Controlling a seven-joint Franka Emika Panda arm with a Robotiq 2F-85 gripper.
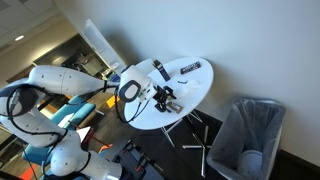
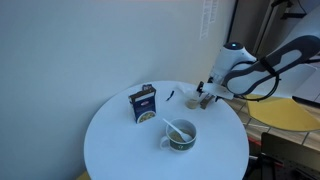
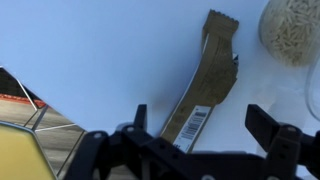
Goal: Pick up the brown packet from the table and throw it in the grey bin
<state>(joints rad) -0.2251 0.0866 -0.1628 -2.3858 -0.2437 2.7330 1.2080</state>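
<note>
The brown packet (image 3: 205,65) lies flat on the white table (image 3: 90,50); in the wrist view it is a long tan strip with a white barcode label. My gripper (image 3: 203,122) is open, and its two black fingers straddle the packet's labelled end just above the tabletop. In both exterior views the gripper (image 1: 165,97) (image 2: 205,97) is low over the round white table (image 1: 197,88) (image 2: 120,140) near its edge. The grey bin (image 1: 248,135) stands on the floor beside the table, apart from the arm.
A long dark packet with white lettering (image 1: 190,67) and a black bar (image 1: 158,70) lie on the table. A blue upright packet (image 2: 143,104) and a bowl (image 2: 180,133) also stand there. A round grainy thing (image 3: 290,30) lies near the brown packet.
</note>
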